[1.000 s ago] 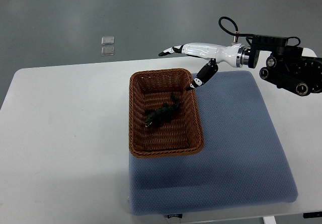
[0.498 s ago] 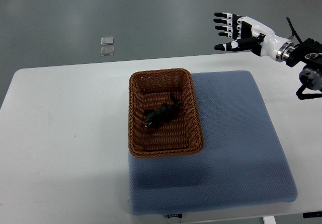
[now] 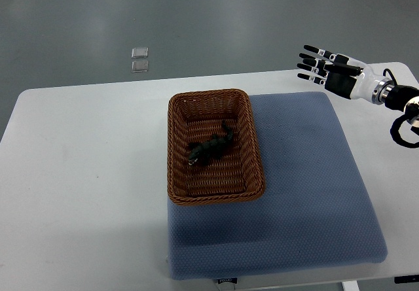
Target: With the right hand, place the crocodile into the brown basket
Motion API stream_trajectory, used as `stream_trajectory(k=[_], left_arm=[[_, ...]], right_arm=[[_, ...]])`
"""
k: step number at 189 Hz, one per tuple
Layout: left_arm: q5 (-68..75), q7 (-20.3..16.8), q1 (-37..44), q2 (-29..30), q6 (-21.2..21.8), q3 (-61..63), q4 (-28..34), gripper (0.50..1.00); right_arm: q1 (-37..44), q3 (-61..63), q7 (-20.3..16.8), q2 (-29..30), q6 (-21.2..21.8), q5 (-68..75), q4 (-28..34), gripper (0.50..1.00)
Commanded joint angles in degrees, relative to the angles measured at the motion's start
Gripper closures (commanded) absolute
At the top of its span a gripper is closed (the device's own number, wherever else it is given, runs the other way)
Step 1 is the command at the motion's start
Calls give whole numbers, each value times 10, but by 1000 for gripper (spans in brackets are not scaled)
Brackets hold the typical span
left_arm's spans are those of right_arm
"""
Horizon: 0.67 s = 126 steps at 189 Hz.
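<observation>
Crocodile (image 3: 211, 148) lies in basket (image 3: 175, 148), well apart from fingers (image 3: 314, 60).

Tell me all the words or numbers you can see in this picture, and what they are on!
Nothing here can be read.
Small tag on the front edge of the blue mat: something may be printed there, but it is too small and blurred to read.
Brown basket, crocodile, right hand, white table: no words, numbers or signs show.
</observation>
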Motion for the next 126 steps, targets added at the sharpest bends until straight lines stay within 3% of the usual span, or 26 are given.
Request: stream_trajectory(k=[1, 54, 126], left_arm=[[0, 0, 0, 0, 0, 0, 0, 500], [0, 0, 0, 0, 0, 0, 0, 500], [0, 0, 0, 0, 0, 0, 0, 500]], right_arm=[[-11, 0, -4, 15, 1, 34, -2, 570], [-36, 30, 4, 38, -4, 24, -45, 568], [-35, 31, 4, 38, 2, 23, -50, 568]])
